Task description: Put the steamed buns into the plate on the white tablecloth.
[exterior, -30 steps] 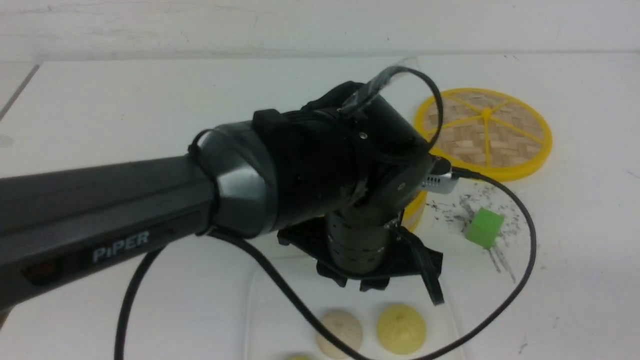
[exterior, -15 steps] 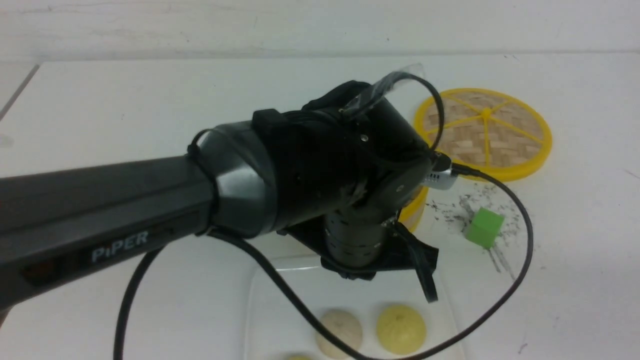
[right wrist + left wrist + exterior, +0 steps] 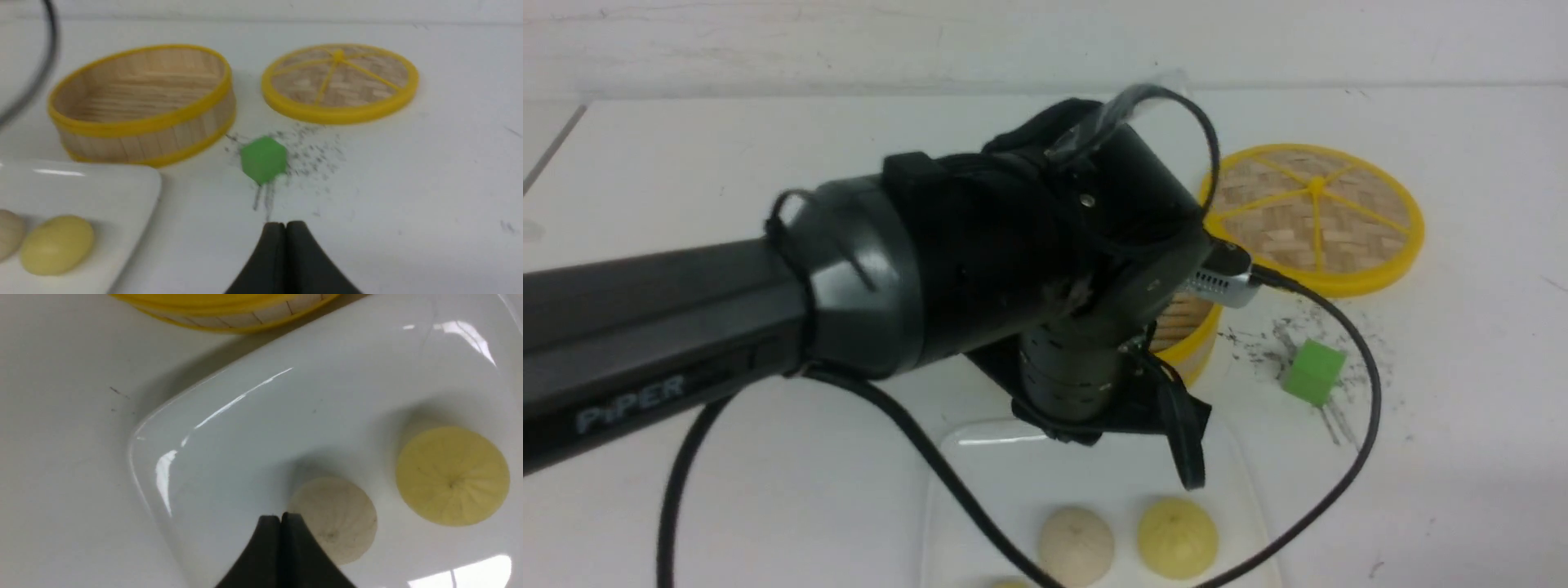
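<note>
White tablecloth [image 3: 1437, 367] covers the surface from where I stand, dotted with small dark specks, with a pale wall [image 3: 849, 41] rising behind its far edge. On the near side sits the glossy white plate [image 3: 988, 490], its corners rounded and its rim slightly raised. Both buns are on it: the off-white bun [image 3: 1076, 545] on the left, and the pale yellow bun [image 3: 1178, 537] on the right, close together but not touching, pleated tops up. A bit of something else yellowish [image 3: 1010, 584] peeks in nearer still, to their left, too cut off for me to say what it is.

Across from the left reaches the dark left arm [image 3: 866, 269], hanging over the far part of the plate and hiding much of the steamer basket [image 3: 143, 102] behind. Its left gripper [image 3: 282, 518] is clenched, the two tips pressed together with nothing between them, above the plate. A black cable [image 3: 1372, 408] loops off that arm out to the right and back over the near part of the plate. As for the right gripper [image 3: 285, 226], it is closed too, tips together and holding nothing.

Just past the plate stands the round bamboo basket with its yellow rims, upright and open at the top. Farther off and to the right, the woven lid [image 3: 1315, 216] lies flat, yellow spokes showing. Nearer than the lid, a green cube [image 3: 1314, 372] rests among grey smudges on the cloth.
</note>
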